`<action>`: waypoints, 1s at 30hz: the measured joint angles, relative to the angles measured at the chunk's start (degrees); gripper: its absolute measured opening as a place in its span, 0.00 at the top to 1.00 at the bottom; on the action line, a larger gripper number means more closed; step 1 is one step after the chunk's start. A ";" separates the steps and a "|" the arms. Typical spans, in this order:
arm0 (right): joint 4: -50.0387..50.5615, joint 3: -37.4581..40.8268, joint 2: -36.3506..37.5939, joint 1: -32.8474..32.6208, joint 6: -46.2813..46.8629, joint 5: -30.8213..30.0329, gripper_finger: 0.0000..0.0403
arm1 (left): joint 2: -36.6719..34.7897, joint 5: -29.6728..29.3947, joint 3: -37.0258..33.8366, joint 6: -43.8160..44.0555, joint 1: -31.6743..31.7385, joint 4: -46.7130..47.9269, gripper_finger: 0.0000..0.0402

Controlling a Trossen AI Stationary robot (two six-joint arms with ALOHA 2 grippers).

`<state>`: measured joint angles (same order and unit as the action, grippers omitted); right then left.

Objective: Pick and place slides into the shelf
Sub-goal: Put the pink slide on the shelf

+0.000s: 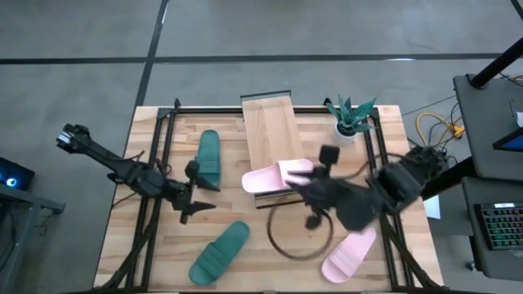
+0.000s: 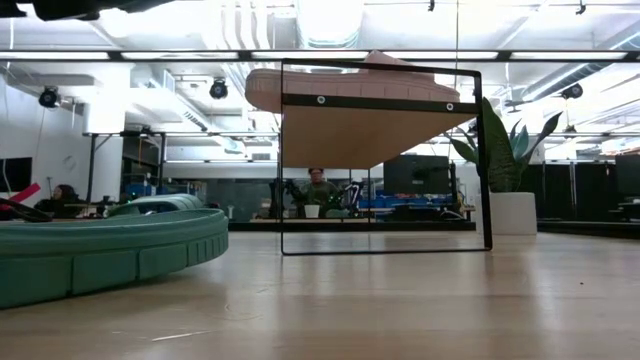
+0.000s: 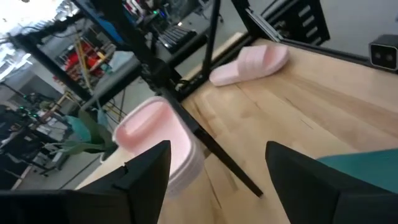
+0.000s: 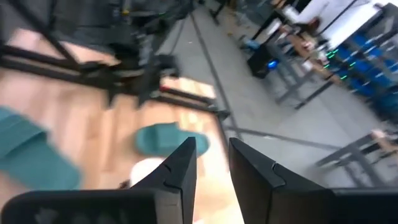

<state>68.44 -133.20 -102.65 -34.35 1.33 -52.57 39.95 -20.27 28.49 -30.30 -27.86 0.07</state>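
High view: no legible writing or brand marks. Light-wood plank tabletop (image 1: 163, 245) edged by black frame rails. Shelf (image 1: 270, 131), a long pale wood plank, runs from the far edge to mid-table. One pink slide (image 1: 274, 177) lies on the shelf's near end, beside the right gripper (image 1: 324, 167). Second pink slide (image 1: 350, 254) near right on the tabletop. One teal slide (image 1: 209, 157) left of the shelf, another teal slide (image 1: 219, 252) near left. Small potted plant (image 1: 350, 118) at far right; black cable loop (image 1: 298, 237) near centre. Left gripper (image 1: 196, 189) hangs over the tabletop, empty

Low view: shelf on thin black wire frame, pink slide on top; ribbed teal rubber sole at left

Left wrist view: fingers spread wide

Right wrist view: fingers narrowly parted, nothing between
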 joint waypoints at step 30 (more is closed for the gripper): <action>21.58 3.73 -24.13 -16.49 58.92 36.32 0.58 | 0.98 -2.78 -1.15 9.05 0.00 -1.16 0.39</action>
<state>90.02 -129.47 -126.79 -50.84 60.25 -16.25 40.93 -23.05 27.33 -21.26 -27.86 -1.09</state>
